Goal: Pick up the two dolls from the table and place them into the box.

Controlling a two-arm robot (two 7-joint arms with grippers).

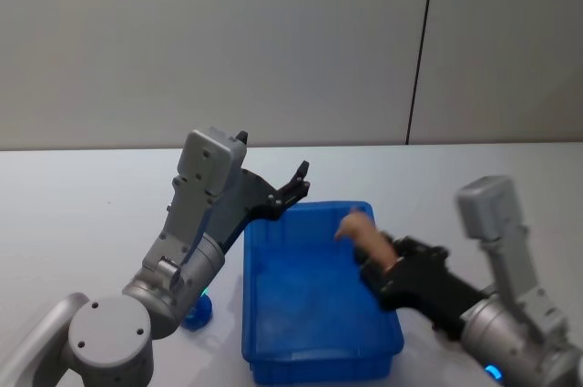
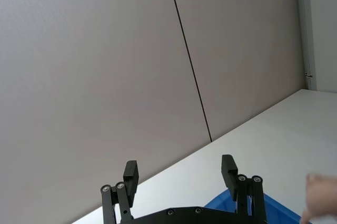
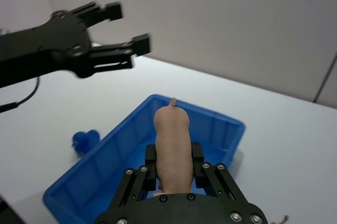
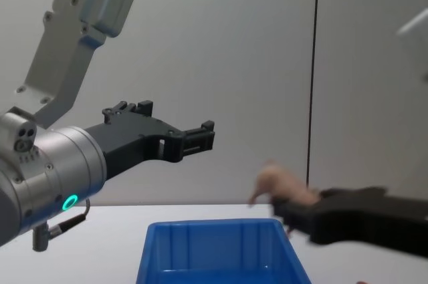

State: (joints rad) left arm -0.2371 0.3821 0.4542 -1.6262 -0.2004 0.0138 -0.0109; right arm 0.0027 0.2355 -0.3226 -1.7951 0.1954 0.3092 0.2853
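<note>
The pale pinkish-beige soft doll point(image 3: 172, 142) is in the air, clamped between the two black fingers of the right gripper point(image 3: 174, 154), which hold it by its lower part so the rest stands out past the fingertips. It hangs over the right side of the bright blue rectangular plastic box point(image 1: 319, 367), clear of the rim and not yet let go. What I can see of the box floor is bare blue, so I'd say no doll has gone in. This one only needs lowering and releasing, and the second doll is all to do.

The left gripper point(image 2: 179, 167) is raised above the far left corner of the box, fingers spread wide with nothing between them. I'd judge it is waiting.

The right wrist view looks down into the box and shows the grip on the doll. It also catches a small blue lump point(image 3: 84, 140) on the plain white table point(image 1: 91, 205), just beside the box. I can't tell what that is. The chest view, from the side, shows how high the doll sits above the rim. The left wrist view shows the gap between the left fingers.
</note>
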